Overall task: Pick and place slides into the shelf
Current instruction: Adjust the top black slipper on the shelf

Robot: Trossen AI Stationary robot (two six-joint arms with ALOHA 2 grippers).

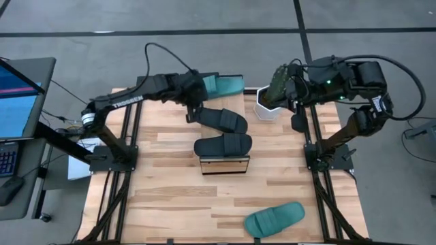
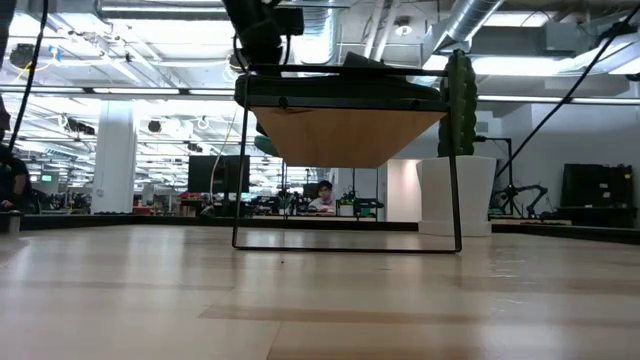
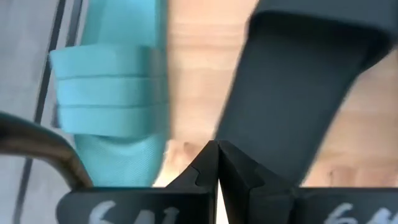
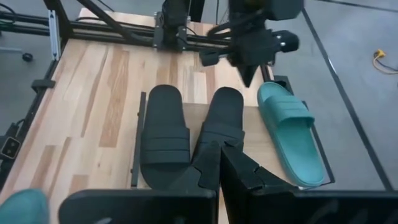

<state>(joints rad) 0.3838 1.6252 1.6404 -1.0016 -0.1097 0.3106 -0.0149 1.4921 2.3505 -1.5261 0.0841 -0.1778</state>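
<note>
The shelf (image 1: 223, 165) runs from the table's far side toward its middle; the low view shows its plank (image 2: 345, 135) from below. Three slides lie across it: a teal one (image 1: 225, 85) at the far end, a slanted black one (image 1: 221, 120) in the middle, and a black one (image 1: 223, 144) nearest. The second teal slide (image 1: 274, 218) lies on the tabletop near the right front. My left gripper (image 1: 193, 114) is shut beside the middle black slide's left end (image 4: 227, 96), and no touch shows. My right gripper (image 4: 217, 163) is shut and waits to the right of the shelf.
A cactus in a white pot (image 1: 271, 102) stands just right of the shelf's far end, close under my right arm. Black frame rails (image 1: 129, 136) run along both table sides. A laptop (image 1: 20, 95) sits off the table's left. Bare wood lies in front of the shelf.
</note>
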